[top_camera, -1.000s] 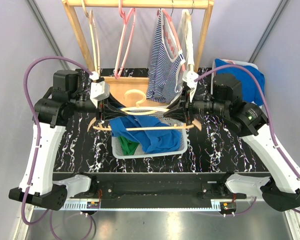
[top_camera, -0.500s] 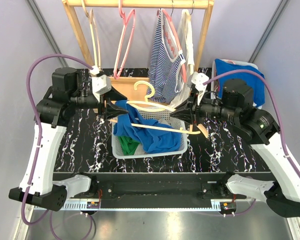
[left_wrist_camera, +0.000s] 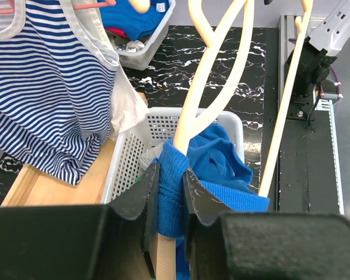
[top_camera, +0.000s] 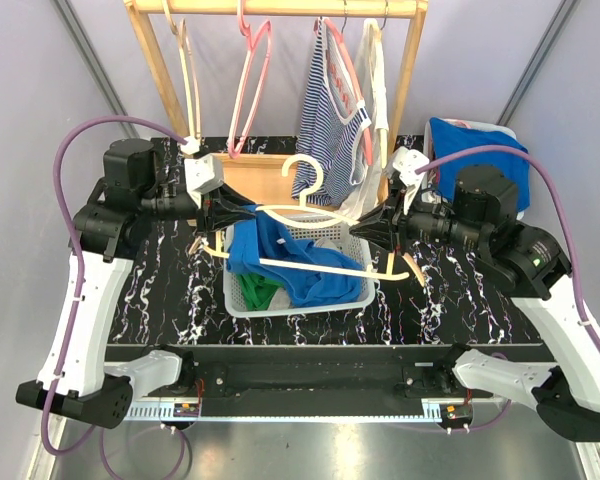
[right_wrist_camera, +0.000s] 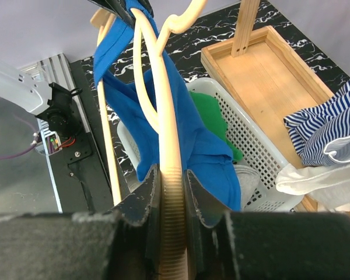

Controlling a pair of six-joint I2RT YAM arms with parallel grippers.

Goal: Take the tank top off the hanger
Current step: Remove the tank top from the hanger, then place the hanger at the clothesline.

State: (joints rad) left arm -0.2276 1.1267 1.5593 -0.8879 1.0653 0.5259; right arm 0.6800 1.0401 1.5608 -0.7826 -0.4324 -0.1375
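Observation:
A cream hanger (top_camera: pixel 310 212) hangs between both arms above the white basket (top_camera: pixel 242 300), its hook pointing up. The blue tank top (top_camera: pixel 280 250) droops from the hanger's left end into the basket. My left gripper (top_camera: pixel 248 212) is shut on the tank top's ribbed strap (left_wrist_camera: pixel 172 192), which wraps the hanger's left shoulder (left_wrist_camera: pixel 207 99). My right gripper (right_wrist_camera: pixel 169 175) is shut on the bare ribbed right shoulder of the hanger (right_wrist_camera: pixel 163 116). In the right wrist view the blue cloth (right_wrist_camera: pixel 192 134) lies beyond the fingers, clear of them.
Behind stands a wooden rack (top_camera: pixel 410 70) with empty pink and cream hangers (top_camera: pixel 250 60), a blue-striped top (top_camera: pixel 330 130) and a white garment (top_camera: pixel 378 90). Green cloth (top_camera: pixel 255 292) lies in the basket. A bin of blue cloth (top_camera: pixel 500 150) sits back right.
The hanger has tipped a little, its hook still up. My left gripper opened briefly and closed again on the strap. The right arm drew back to the right.

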